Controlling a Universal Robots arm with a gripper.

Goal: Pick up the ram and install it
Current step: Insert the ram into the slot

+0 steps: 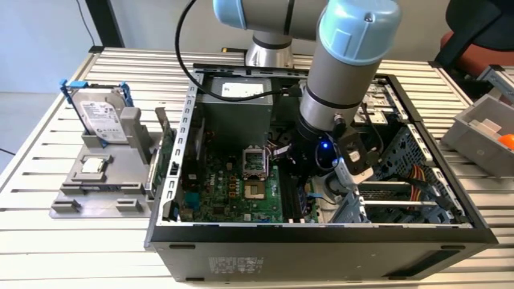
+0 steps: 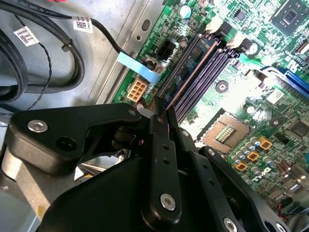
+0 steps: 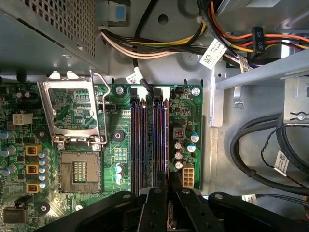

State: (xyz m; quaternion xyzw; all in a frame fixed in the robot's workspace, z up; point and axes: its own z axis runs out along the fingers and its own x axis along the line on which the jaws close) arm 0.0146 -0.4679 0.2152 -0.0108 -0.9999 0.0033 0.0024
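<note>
Second wrist view: ram [image 2: 193,63] beneath gripper [image 2: 161,113].

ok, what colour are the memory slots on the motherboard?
Dark purple-black memory slots with white end latches, clearest in the first wrist view.

You get even, soft room light in the exterior view, with the case [image 1: 321,232] interior darker under the arm. In the second wrist view, glare washes out the motherboard [image 2: 241,96] past the slots, and the near black gripper [image 2: 161,113] looks soft; the first wrist view is evenly lit and sharp
</note>
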